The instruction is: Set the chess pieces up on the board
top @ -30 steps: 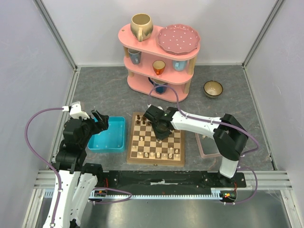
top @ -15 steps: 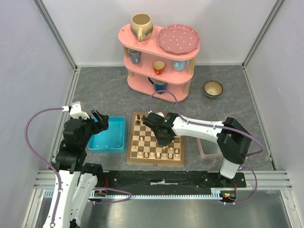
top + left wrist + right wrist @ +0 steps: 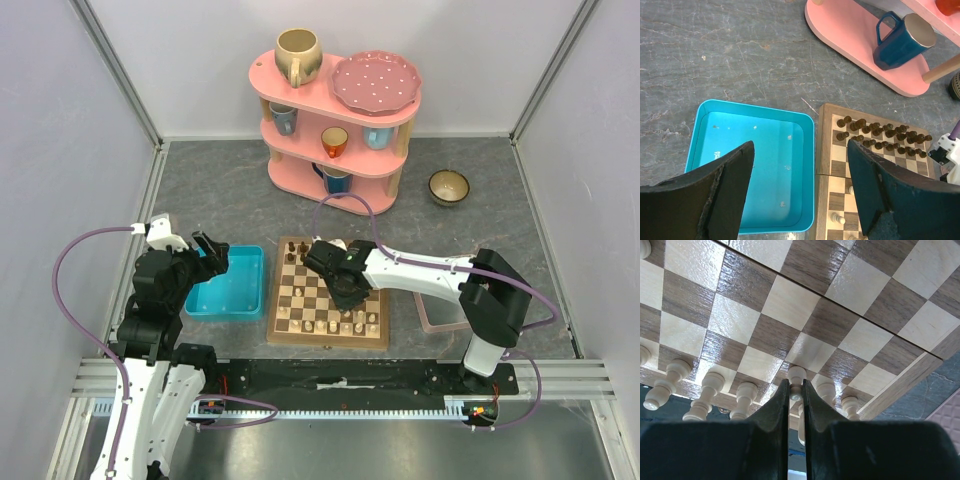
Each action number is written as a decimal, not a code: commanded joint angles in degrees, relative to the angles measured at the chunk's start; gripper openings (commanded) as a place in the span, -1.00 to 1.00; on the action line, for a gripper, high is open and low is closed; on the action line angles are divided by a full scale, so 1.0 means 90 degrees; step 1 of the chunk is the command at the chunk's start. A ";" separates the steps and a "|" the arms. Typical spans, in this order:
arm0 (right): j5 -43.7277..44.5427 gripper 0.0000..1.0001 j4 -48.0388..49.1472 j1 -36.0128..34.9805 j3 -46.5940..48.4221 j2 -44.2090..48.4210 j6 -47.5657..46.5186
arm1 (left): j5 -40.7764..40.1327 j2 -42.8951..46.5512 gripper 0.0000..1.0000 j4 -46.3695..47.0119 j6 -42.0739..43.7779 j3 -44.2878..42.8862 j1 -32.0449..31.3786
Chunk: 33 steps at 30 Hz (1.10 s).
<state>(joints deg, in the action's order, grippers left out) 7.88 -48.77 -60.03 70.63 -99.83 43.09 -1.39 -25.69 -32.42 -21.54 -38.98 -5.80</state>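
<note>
Looking around the square wooden chessboard (image 3: pixel 292 300) on the grey table (image 3: pixel 220 190), we find a turquoise plastic tray (image 3: pixel 236 292) just to its left and a clear pink-rimmed tray (image 3: pixel 436 315) just to its right. A pink three-tier shelf (image 3: pixel 335 120) of cups stands beyond its far edge, with a dark blue mug (image 3: pixel 902 42) on the lowest tier. A small bowl (image 3: pixel 449 186) sits far right.

Dark brown chessmen (image 3: pixel 880 134) fill two rows along the board's far edge. Pale cream wooden chessmen (image 3: pixel 710 385) crowd the near rows.

The right arm stretches in from the right across the board. Its right claw (image 3: pixel 796 390) is drawn narrow, pinching one pale cream wooden pawn (image 3: pixel 796 375) among those near rows, with neighbours just beside it on both sides. The pawn's long axis runs along the fingers (image 3: pixel 777 410), rounded head at their tips, leaning as its standing neighbours do. Whether its base meets the square we cannot tell.

The left claw (image 3: pixel 800 167) gapes wide over the turquoise tray with nothing between its fingers.
</note>
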 commanded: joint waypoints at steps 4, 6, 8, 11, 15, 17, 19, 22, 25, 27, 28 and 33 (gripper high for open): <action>0.0052 -0.80 -0.0137 -0.0097 -0.0065 0.0155 0.0095 | 0.0047 0.0032 0.63 0.0302 0.0030 0.0064 0.0030; 0.0052 -0.79 -0.0137 -0.0107 -0.0084 0.0174 0.0095 | 0.0037 0.0023 0.63 0.0302 0.0040 0.0044 0.0030; 0.0062 -0.78 -0.0137 -0.0117 -0.0104 0.0184 0.0105 | 0.0047 0.0032 0.63 0.0302 0.0040 0.0054 0.0030; 0.0062 -0.77 -0.0137 -0.0117 -0.0123 0.0194 0.0105 | 0.0037 0.0023 0.63 0.0302 0.0040 0.0054 0.0030; 0.0062 -0.74 -0.0137 -0.0117 -0.0104 0.0213 0.0105 | 0.0037 0.0023 0.63 0.0302 0.0040 0.0054 0.0030; 0.0091 -0.74 -0.0137 -0.0117 -0.0104 0.0233 0.0114 | 0.0037 0.0032 0.63 0.0312 0.0040 0.0064 0.0030; 0.0120 -0.74 -0.0137 -0.0117 -0.0094 0.0252 0.0124 | 0.0037 0.0032 0.63 0.0302 0.0040 0.0064 0.0030; 0.0169 -0.65 -0.0137 -0.0117 -0.0036 0.0282 0.0124 | 0.0037 0.0032 0.63 0.0312 0.0040 0.0054 0.0030; 0.0169 -0.56 -0.0118 -0.0117 0.0091 0.0272 0.0114 | 0.0037 0.0052 0.63 0.0302 0.0040 0.0054 0.0030; 0.0150 -0.51 -0.0137 -0.0117 0.0150 0.0262 0.0095 | 0.0027 0.0052 0.63 0.0312 0.0040 0.0064 0.0030; 0.0131 -0.46 -0.0128 -0.0117 0.0179 0.0233 0.0085 | 0.0027 0.0052 0.63 0.0302 0.0040 0.0064 0.0030; 0.0101 -0.35 -0.0127 -0.0117 0.0258 0.0233 0.0066 | 0.0027 0.0062 0.63 0.0312 0.0040 0.0064 0.0030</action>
<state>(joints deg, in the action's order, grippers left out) 7.84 -49.08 -60.66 70.30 -99.37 43.51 -1.39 -25.69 -32.42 -21.54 -38.98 -5.80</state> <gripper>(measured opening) 0.315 0.813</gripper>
